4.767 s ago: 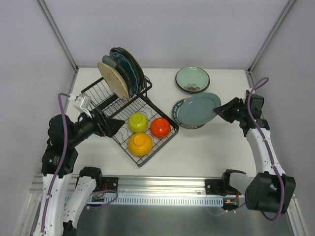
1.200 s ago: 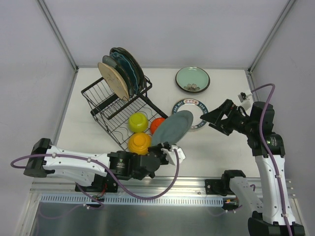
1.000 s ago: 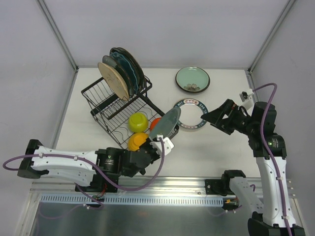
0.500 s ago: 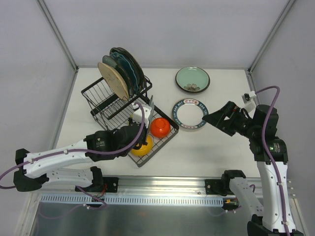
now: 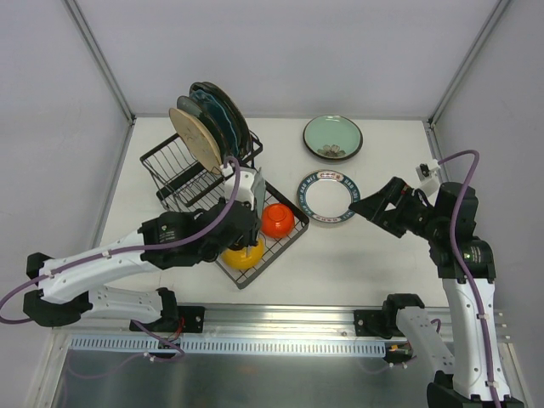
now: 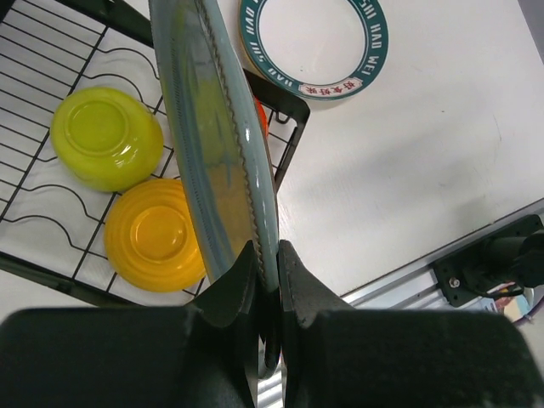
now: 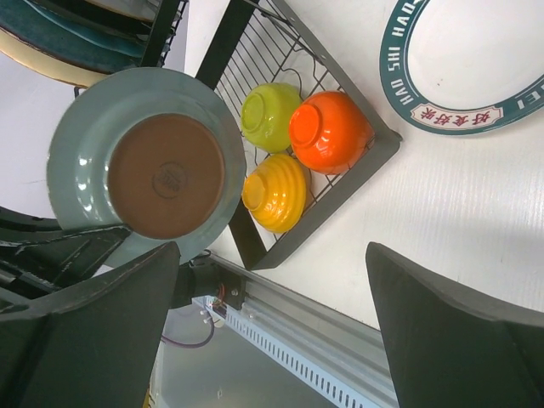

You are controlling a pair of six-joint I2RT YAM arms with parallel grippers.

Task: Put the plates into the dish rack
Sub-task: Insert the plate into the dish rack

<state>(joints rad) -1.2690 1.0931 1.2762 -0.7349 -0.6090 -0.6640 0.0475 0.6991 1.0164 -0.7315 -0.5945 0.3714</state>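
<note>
Where left claw (image 6: 266, 255) clamps: rim of grey-blue plate (image 6: 212, 127), upright, edge-on over bowls (image 6: 153, 234) in rack (image 5: 183, 183) basket.
Right claw (image 5: 365, 211): spread wide, holding nothing, above tabletop (image 5: 365, 255).
Tabletop: patterned plate (image 5: 329, 197) beside rack; mint plate (image 5: 332, 136) beyond.
Rack slots: slotted plates (image 5: 208, 127) upright.

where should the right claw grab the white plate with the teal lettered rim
Probably its rim on the side facing the open right claw, coming in low from the right. The white plate lies flat, face up on the table, so only the rim gives a lip to pinch, one finger over, one under.
</note>
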